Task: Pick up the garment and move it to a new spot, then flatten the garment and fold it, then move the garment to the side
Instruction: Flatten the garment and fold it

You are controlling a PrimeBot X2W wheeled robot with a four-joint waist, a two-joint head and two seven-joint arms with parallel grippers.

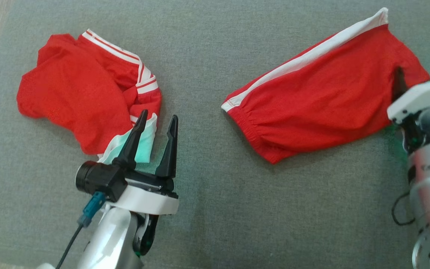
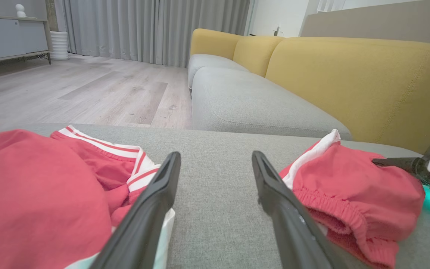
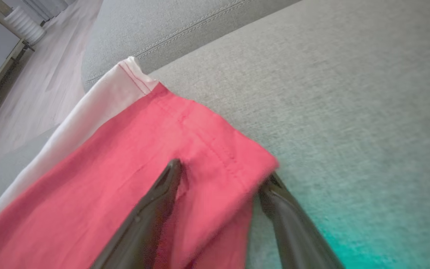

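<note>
- Left gripper: fingers wide apart, holding nothing; one finger over the white hem of the crumpled red top.
- Right gripper: fingers wide apart, a corner of the red shorts between them, possibly touching.
- Both garments: well apart on the grey cushion.

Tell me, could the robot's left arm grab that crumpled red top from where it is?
Probably yes. The left gripper is open, with one finger over the white edge of the crumpled red top, and nothing lies between them on the grey cushion.
</note>
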